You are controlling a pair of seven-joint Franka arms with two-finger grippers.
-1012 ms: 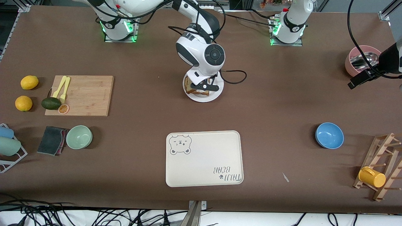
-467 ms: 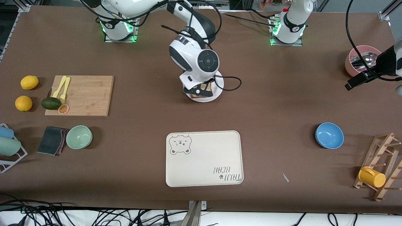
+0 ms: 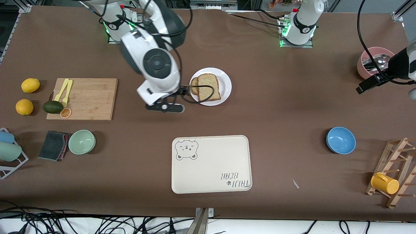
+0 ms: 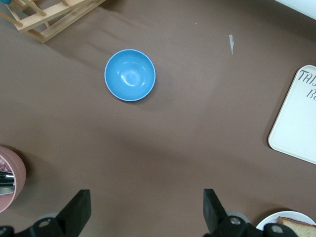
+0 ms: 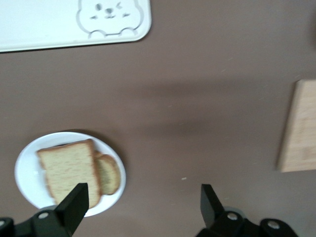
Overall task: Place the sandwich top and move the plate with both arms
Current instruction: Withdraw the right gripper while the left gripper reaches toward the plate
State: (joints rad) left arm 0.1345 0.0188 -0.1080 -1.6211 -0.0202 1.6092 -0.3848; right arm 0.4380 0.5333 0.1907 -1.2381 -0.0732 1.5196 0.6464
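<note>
Sandwich top lies flat on the plate, resting on another slice whose rounded end pokes out toward the right arm's end of the counter. In the right wrist view the same stack shows: sandwich top uppermost, lower slice showing beside it, both inside the rim of the plate. Nothing grips the bread. The plate sits in the counter's middle, closer to the robots' edge than to the front camera's edge.

Right gripper hangs over bare counter between the plate and the cutting board; in its wrist view its fingers stand wide apart with nothing between them, and a cable from the arm loops across the plate. Right gripper midpoint in that view.

Left gripper hangs at the left arm's end of the counter, over bare surface near the pink bowl, jaws spread wide and empty. That arm waits. Its wrist view takes in the blue bowl and a corner of the bear-print tray.

The tray lies near the front-camera edge, nearer to that camera than the plate and well apart from it. The blue bowl sits toward the left arm's end.
</note>
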